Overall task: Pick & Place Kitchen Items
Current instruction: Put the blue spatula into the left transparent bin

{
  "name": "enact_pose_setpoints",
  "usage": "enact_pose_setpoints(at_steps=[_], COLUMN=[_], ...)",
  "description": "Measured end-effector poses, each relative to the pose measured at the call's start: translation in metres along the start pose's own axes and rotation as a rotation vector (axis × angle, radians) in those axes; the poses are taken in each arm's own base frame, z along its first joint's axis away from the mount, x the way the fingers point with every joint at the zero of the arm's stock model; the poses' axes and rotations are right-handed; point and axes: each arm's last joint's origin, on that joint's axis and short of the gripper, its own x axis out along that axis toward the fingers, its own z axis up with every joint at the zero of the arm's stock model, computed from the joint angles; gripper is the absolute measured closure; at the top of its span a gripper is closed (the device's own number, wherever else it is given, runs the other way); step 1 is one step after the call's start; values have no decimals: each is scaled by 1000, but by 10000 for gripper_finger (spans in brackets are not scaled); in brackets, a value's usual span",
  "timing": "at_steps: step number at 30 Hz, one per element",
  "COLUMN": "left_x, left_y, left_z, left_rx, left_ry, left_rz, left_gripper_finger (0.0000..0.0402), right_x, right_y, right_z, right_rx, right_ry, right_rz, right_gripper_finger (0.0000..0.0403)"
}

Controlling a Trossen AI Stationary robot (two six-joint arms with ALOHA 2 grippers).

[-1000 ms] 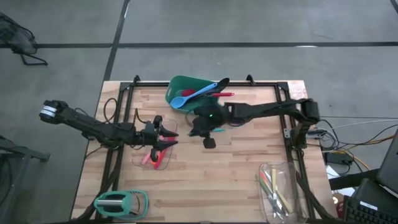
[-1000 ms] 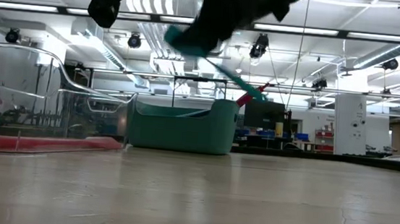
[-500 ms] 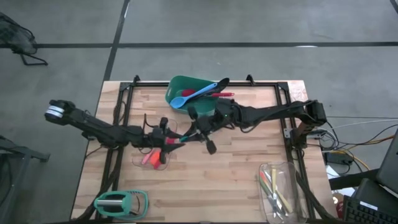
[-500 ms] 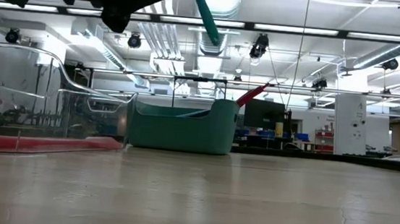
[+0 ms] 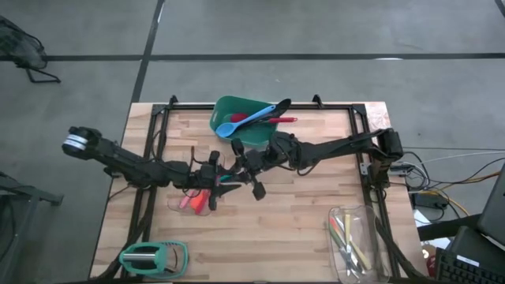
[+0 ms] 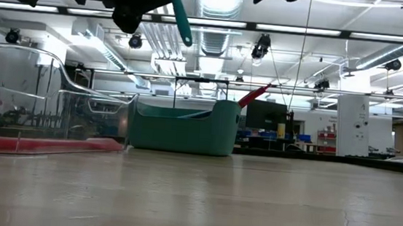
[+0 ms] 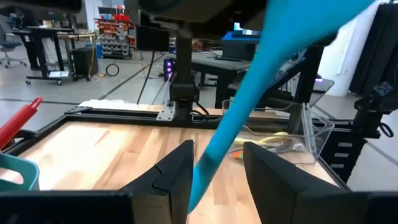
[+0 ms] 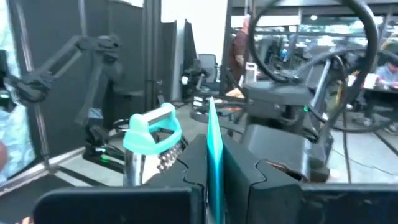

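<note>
the right arm stretches across the table's middle, its right gripper (image 8: 214,163) clamped on a teal utensil (image 7: 249,99) held in the air. the left arm reaches in from the other side, meeting it; the left gripper (image 7: 214,171) has its fingers apart with the utensil's handle tip between them (contact unclear). other utensils stand in the green tub (image 5: 237,114).

A robotics lab or industrial workshop: a wooden work surface (image 5: 300,213) framed in black metal stands on a bare grey concrete floor (image 5: 316,31). Beyond it, exposed ceiling ducts (image 6: 215,45), strip lights, computer monitors (image 6: 266,115) and parts shelving (image 7: 115,37) fill a large open hall.
</note>
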Motion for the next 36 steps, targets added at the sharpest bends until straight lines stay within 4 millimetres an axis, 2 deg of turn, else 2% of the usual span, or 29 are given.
enact_pose_setpoints(at_steps=[7,10,15,18,21,28,36], left_x=[0,0,0,0,0,-12,-52], left_y=[-1,-1,-1,-1,-2,0,7], left_z=[4,4,3,3,3,8,27], left_rx=[-10,-15,0,0,-58,-269,-482], left_ry=[-14,-15,-9,-9,-6,69,237], left_rz=[-32,-33,-32,-34,-44,-68,-65], left_gripper_finger=[274,302,372,380,375,379,376], right_x=[1,1,0,0,-1,-7,-9], right_y=[-1,-1,-1,-1,-1,2,3], right_z=[-4,-4,-6,-6,-6,-2,-13], right_rx=[-5,-8,-2,33,56,72,72], right_ry=[15,17,21,21,30,112,212], right_rz=[-30,-29,-31,-33,-34,-33,-28], right_gripper_finger=[382,383,383,376,351,257,175])
